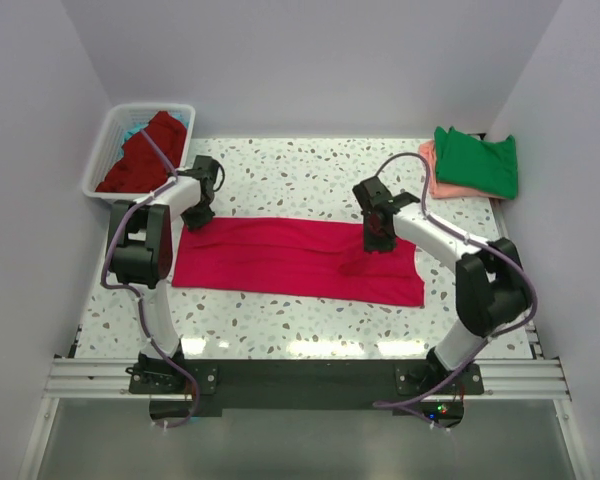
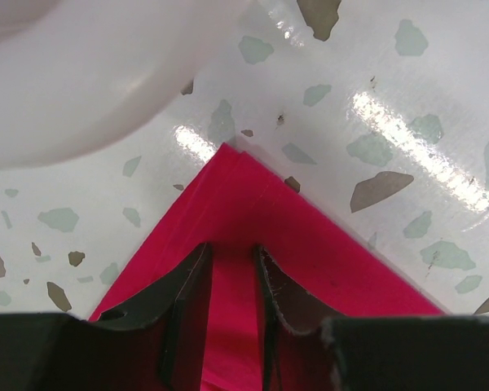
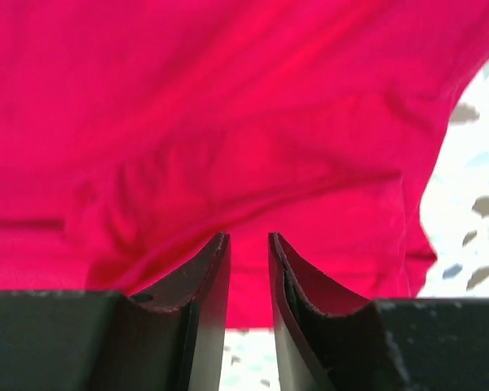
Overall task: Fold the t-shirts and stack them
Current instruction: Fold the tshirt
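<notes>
While flat on table (image 1: 280, 170), crimson-pink t-shirt (image 1: 298, 260).

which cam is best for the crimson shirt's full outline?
Top external: the crimson-pink shirt lies flat with almost its whole outline visible. Left wrist shows only one corner; right wrist shows only a wrinkled patch filling most of the frame.

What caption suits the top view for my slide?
Left gripper and right gripper poised over a crimson-pink t-shirt folded into a long band on the speckled table.

place: lab cell | cues: white walls (image 1: 310, 60), terrazzo table (image 1: 300, 170), aluminium rail (image 1: 85, 378)
</notes>
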Controlling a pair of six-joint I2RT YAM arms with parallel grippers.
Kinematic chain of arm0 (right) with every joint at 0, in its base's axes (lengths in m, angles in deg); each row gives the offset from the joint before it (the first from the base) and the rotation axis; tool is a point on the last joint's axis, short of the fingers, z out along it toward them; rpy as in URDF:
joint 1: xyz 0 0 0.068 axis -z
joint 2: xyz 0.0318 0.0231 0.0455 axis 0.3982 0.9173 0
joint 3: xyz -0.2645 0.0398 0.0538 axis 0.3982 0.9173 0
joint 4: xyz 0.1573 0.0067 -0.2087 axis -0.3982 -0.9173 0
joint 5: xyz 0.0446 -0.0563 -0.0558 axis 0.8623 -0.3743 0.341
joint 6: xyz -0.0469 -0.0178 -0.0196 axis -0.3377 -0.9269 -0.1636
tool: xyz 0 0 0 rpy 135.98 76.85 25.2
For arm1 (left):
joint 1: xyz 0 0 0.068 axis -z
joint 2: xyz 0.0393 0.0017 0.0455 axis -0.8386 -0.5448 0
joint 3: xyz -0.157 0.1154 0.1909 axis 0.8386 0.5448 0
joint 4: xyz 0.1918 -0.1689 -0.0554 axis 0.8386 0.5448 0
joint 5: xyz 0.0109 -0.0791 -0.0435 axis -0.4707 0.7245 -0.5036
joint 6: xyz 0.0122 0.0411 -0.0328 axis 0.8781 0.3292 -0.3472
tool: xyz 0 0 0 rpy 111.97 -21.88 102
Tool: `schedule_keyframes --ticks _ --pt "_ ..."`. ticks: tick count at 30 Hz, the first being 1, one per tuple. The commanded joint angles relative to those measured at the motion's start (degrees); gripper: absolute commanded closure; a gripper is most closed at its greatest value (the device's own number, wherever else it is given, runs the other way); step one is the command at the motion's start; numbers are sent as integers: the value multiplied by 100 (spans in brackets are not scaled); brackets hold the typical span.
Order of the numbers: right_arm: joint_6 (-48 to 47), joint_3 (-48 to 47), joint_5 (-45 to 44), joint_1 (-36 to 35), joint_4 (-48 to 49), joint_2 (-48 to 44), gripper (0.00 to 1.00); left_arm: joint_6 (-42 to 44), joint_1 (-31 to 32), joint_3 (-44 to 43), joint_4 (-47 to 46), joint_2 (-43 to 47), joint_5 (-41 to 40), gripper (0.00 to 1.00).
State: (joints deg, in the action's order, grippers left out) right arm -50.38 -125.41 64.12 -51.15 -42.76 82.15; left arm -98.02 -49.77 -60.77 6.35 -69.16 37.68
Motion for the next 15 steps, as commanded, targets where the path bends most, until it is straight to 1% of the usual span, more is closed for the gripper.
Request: schedule_keyframes --ticks 1,5,10,15 --pt "-374 -528 -242 271 718 626 71 161 -28 128 -116 219 164 68" --pt "-655 -652 -102 404 1000 883 71 214 -19 171 -143 289 164 68" --pt "-691 -582 -58 439 1097 1094 73 240 -28 207 -160 324 190 68" --pt "-612 -275 82 439 1053 858 73 240 -28 215 -169 307 208 68"
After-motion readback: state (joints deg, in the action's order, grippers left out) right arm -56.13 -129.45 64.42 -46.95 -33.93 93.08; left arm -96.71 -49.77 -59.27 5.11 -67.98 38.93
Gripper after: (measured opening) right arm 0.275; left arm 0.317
